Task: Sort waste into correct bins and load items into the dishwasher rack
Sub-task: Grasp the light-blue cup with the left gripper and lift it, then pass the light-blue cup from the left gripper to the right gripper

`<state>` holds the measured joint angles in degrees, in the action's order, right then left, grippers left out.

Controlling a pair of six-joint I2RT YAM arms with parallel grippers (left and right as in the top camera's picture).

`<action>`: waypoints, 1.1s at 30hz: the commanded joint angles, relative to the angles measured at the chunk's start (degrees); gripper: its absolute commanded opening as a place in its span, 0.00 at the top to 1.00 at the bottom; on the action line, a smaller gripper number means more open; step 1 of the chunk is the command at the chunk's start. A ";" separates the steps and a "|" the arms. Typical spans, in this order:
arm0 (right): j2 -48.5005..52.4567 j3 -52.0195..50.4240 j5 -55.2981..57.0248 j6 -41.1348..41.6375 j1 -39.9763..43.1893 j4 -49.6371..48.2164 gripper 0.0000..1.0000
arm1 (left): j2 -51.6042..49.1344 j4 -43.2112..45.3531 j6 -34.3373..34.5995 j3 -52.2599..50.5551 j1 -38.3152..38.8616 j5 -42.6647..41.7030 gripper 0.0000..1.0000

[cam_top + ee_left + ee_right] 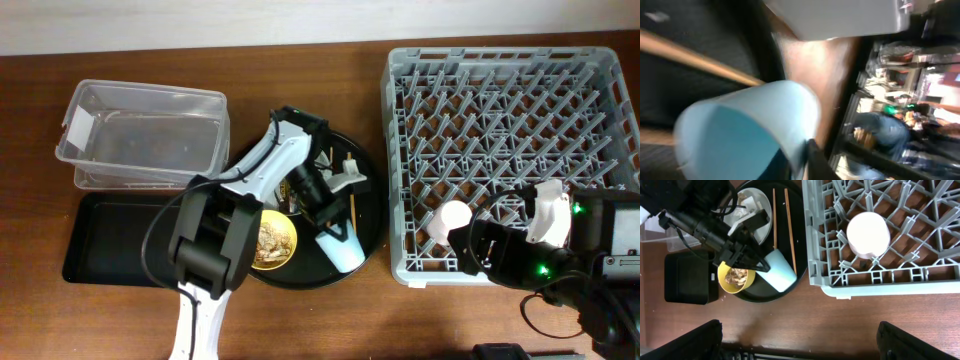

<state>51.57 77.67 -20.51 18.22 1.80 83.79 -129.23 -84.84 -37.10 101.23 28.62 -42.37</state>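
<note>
My left gripper [328,222] is shut on the rim of the light blue cup [340,250], which is tilted over the round black tray; the cup fills the left wrist view [740,130]. The yellow bowl [270,240] with brownish food scraps sits beside it. The grey-green plate [754,211] and two chopsticks [789,230] lie on the same tray. The pink cup [450,222] stands upside down in the front left of the grey rack [510,140]. My right gripper [800,342] is open and empty, high above the front of the rack.
The clear tub [140,135] stands at the back left, and the shallow black tray [110,235] lies in front of it. The round black tray [372,225] lies between them and the rack. My left arm crosses over the round tray.
</note>
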 commanded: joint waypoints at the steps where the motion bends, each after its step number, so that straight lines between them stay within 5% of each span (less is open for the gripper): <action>1: -0.07 0.13 -0.26 0.09 0.31 0.02 0.02 | 0.42 -1.88 -1.07 0.07 0.76 -1.40 1.00; 5: -0.07 0.13 -0.26 0.09 0.31 0.04 0.02 | 3.78 -8.74 -0.20 7.69 0.74 -1.20 1.00; 9: -0.11 0.13 -2.34 -3.74 0.31 0.02 0.02 | 15.21 0.28 18.75 8.87 3.91 10.67 1.00; 13: -0.11 0.13 -26.08 -23.19 0.31 -0.42 0.01 | 27.89 4.48 22.01 8.87 -0.96 -10.16 1.00; 19: 0.09 0.11 -37.73 -29.68 -0.63 -13.11 0.01 | 31.15 4.46 17.27 8.87 -6.95 -45.64 1.00; 29: 13.31 0.13 -53.00 -31.45 -4.85 -24.17 0.00 | 32.52 2.75 17.31 8.87 -6.88 -47.82 1.00; 30: 13.29 0.13 -54.16 -31.45 -4.85 -24.39 0.07 | 32.50 2.78 17.29 8.87 -6.88 -47.82 1.00; 31: 13.29 0.13 -55.25 -31.45 -4.85 -24.48 0.25 | 32.52 2.80 17.31 8.87 -6.88 -47.82 1.00; 33: 13.29 0.13 -55.84 -31.26 -4.85 -24.17 0.36 | 32.50 3.21 17.31 8.87 -6.88 -47.69 0.99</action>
<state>65.21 77.45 -72.36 -12.47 -2.68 59.53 -98.15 -82.13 -18.46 109.43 22.00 -89.41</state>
